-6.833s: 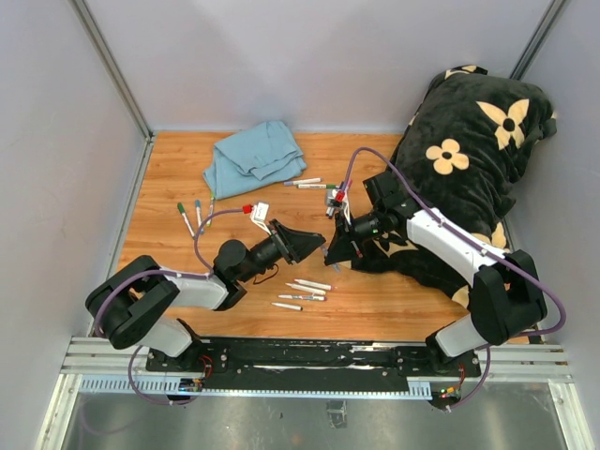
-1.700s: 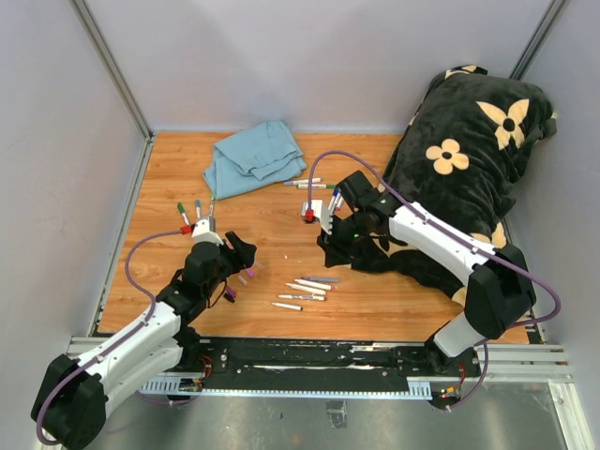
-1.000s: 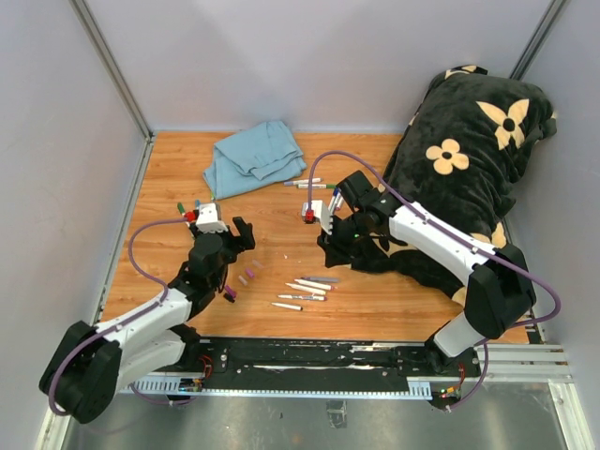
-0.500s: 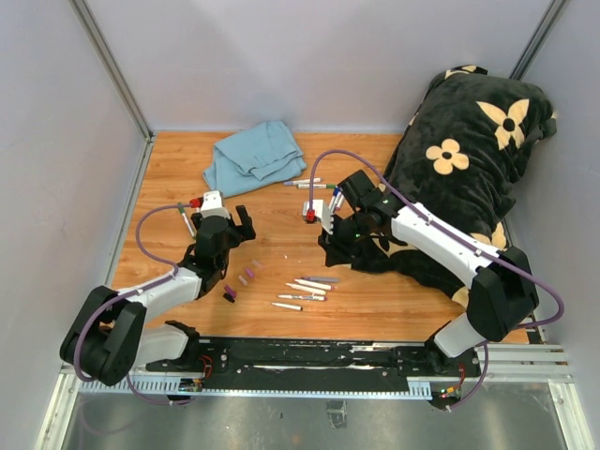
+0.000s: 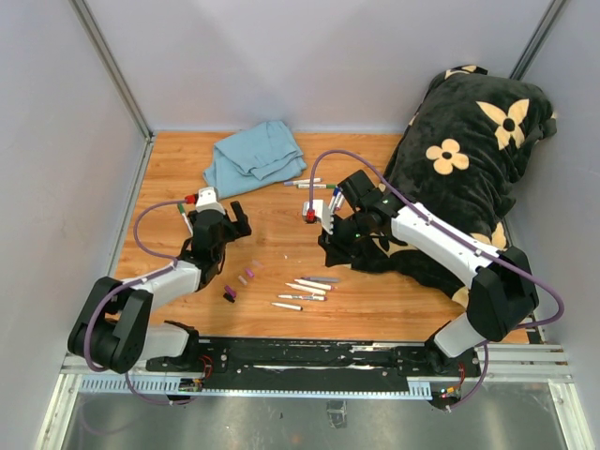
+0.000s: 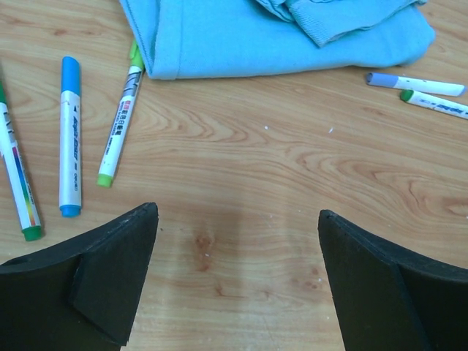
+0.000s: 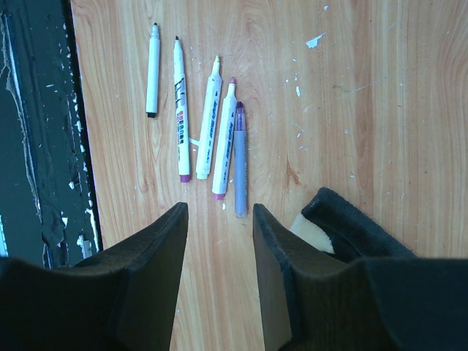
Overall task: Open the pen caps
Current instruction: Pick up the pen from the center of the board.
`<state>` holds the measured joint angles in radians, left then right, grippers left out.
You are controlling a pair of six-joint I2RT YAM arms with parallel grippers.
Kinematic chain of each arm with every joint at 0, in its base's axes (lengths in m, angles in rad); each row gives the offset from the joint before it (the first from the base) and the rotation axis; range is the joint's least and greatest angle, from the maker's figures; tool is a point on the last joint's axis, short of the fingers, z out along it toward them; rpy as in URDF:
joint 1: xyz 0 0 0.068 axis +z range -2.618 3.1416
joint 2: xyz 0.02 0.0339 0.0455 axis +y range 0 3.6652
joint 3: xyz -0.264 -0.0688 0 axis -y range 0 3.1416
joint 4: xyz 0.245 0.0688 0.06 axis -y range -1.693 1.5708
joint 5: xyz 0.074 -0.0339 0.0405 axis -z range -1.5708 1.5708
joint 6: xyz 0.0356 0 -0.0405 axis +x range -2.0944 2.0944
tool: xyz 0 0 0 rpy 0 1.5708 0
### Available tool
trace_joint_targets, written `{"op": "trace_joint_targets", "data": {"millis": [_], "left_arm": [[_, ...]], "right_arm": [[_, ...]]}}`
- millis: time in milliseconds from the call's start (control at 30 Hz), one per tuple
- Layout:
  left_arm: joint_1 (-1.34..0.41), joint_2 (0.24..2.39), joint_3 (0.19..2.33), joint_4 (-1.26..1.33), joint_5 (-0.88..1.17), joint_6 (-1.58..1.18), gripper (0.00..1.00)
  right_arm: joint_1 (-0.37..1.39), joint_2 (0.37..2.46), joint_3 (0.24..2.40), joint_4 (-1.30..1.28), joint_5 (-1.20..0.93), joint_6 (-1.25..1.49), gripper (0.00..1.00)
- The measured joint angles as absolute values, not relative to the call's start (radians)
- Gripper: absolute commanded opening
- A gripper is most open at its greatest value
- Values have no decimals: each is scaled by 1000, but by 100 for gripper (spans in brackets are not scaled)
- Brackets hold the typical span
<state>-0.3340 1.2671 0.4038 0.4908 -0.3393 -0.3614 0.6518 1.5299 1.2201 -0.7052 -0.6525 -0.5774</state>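
Loose pen caps [image 5: 243,278] lie on the counter [image 5: 281,211] close by my left arm, with a black cap [image 5: 230,294] nearest the front rail [image 7: 36,146]. Only the overhead view gives me those.

The left wrist view shows capped pens instead. A blue-capped marker [image 6: 70,139] and a green-tipped marker [image 6: 121,121] lie side by side just short of the blue cloth [image 6: 278,33]. Two more markers [image 6: 413,82] sit off to the right.

The left pincer [image 6: 238,219] has its jaws wide apart, with nothing in them and bare wood between.

The right wrist view gives me five bare markers [image 7: 208,124] in a row, tips exposed, close to the rail. The right pincer [image 7: 219,212] hangs over them, jaws a narrow gap apart and empty.

For room, there is open wood between the two pincers. The grey wall [image 5: 66,187] crowds the left side, and the flowered pillow [image 5: 469,131] covers the right side, touching my right arm.

Against a couple of seconds back, the left arm has swung from beside the loose caps up toward the capped markers, and its jaws have spread. The right arm has held its place.
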Motion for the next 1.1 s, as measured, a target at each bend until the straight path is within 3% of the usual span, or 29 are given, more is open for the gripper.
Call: {"op": "trace_joint_targets", "data": {"millis": [200,433,633,800,867,1100], "left_arm": [[-283,1351,476,479,-323,-373,81],[-207,1554,764,377,-292,-341,77],[-126,1698,976,201,-233,-290,68],[-81,1776,1097,43,-196,-225,52],[-80,1800,1137,-10,-186,-200,41],[-64,1867,1212,-131,-159,-133,40]], "right_arm": [[652,1530,1220,-704,-652,-577,42],[652,1530,1220,-704,-652,-578,42],[652,1529,1220,-704,-652,-580,42],[652,1518,1220,-704,-652,-583,42],[652,1514,1220,-704,-652,-584,42],[641,1515,1219,-704,-651,-585,42]]}}
